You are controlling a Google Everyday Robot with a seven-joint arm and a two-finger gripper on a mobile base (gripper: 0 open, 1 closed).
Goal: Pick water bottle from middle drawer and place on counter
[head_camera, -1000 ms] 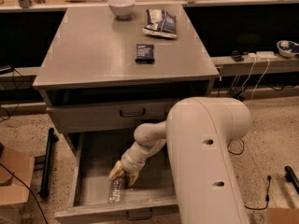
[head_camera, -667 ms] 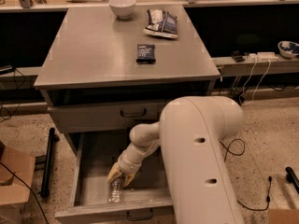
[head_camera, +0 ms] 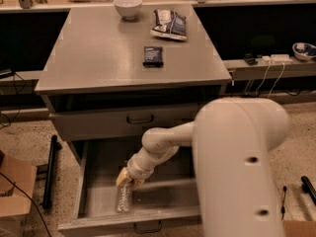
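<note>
The water bottle lies on its side in the open middle drawer, near the front left, its top end pointing toward the back. My gripper reaches down into the drawer from the right and sits right at the bottle's upper end, touching or just over it. My big white arm fills the lower right and hides the drawer's right end. The counter is the grey top of the cabinet above.
On the counter stand a white bowl, a snack bag and a small dark packet. The top drawer is shut. A cardboard box and a black bar lie on the floor at the left.
My upper arm has swung a little to the left and then back to the right. My gripper has stayed at the bottle's upper end, and the bottle has shifted slightly.
</note>
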